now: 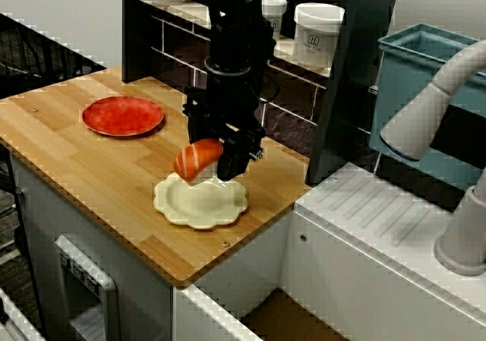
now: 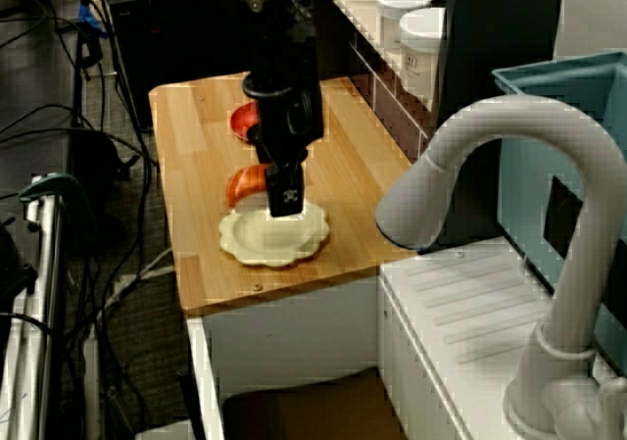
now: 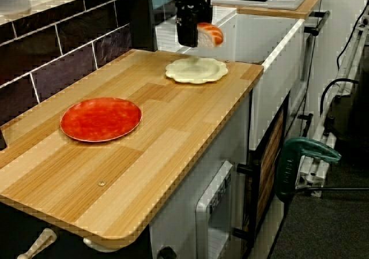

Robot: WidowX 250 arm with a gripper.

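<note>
Front view: pinches salmon sushi (image 1: 197, 159) in closed gripper (image 1: 220, 160), just above cream plate (image 1: 173, 208) (nothing on it) | sink-side view: grips only one end, so could slip, land askew, roll off the rim | view along counter: shows red plate (image 3: 101, 119) bare too, well apart.

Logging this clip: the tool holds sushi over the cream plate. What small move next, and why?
Probably lower a little. The tool is shut on the sushi, which hangs over the cream plate, clearly apart from it in the side view; opening here might let it tumble.
</note>
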